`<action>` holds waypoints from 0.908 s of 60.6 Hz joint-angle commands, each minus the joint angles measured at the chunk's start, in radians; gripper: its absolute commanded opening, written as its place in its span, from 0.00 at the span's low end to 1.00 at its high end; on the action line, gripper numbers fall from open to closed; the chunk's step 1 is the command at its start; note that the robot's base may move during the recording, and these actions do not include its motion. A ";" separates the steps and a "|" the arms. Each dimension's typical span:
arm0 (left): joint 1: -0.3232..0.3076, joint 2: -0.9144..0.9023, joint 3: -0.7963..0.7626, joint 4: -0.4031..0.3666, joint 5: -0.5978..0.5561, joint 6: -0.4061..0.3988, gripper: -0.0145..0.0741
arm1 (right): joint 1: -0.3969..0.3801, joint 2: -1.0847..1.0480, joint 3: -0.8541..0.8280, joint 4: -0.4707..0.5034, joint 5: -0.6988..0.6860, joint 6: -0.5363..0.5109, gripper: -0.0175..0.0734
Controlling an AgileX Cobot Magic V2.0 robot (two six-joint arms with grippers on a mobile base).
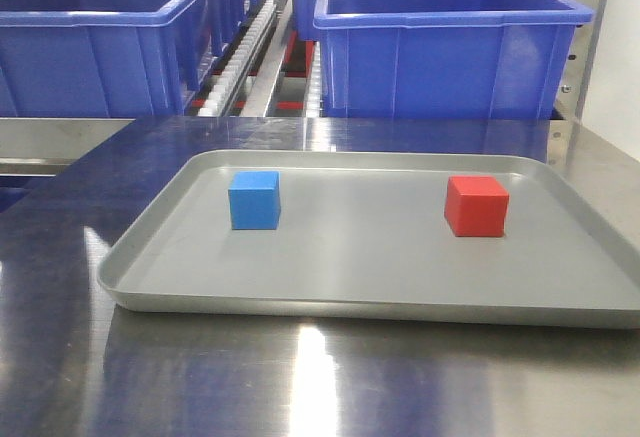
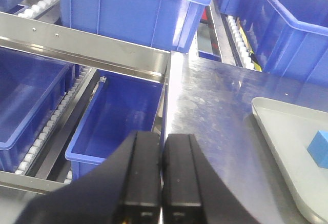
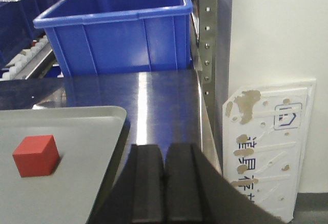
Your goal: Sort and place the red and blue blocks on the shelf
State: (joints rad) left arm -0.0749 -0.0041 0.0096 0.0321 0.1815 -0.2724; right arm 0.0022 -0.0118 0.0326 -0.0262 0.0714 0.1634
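Resting well apart on the flat grey metal tray (image 1: 360, 262), the small matte bright blue cube (image 1: 254, 200) and bright red cube (image 1: 477, 206) are judged light, rigid and grippy, best pinched across opposite flat faces, while the left gripper (image 2: 163, 152) and right gripper (image 3: 165, 157) are seen closed tight on nothing.

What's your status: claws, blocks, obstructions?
Shut and empty: left claw, right claw. On grey tray, apart, untouched: blue block, red block. Nothing blocking either.
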 commanded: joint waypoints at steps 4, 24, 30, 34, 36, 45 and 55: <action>-0.003 -0.014 0.021 -0.006 -0.085 -0.001 0.31 | -0.002 -0.019 -0.025 -0.001 -0.089 -0.006 0.24; -0.003 -0.014 0.021 -0.006 -0.085 -0.001 0.31 | -0.002 -0.019 -0.025 0.001 -0.091 -0.006 0.24; -0.003 -0.014 0.021 -0.006 -0.085 -0.001 0.31 | -0.001 -0.019 -0.025 0.001 -0.103 -0.006 0.24; -0.003 -0.014 0.021 -0.006 -0.085 -0.001 0.31 | -0.001 -0.019 -0.025 0.001 -0.128 -0.006 0.24; -0.003 -0.014 0.021 -0.006 -0.085 -0.001 0.31 | -0.001 -0.019 -0.025 0.001 -0.135 -0.006 0.24; -0.003 -0.014 0.021 -0.006 -0.085 -0.001 0.31 | 0.010 0.002 -0.026 0.026 -0.143 -0.005 0.24; -0.003 -0.014 0.021 -0.006 -0.085 -0.001 0.31 | 0.035 0.159 -0.073 0.044 -0.145 -0.005 0.24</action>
State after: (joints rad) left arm -0.0749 -0.0041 0.0096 0.0321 0.1815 -0.2724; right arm 0.0287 0.0627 0.0187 0.0094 0.0247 0.1634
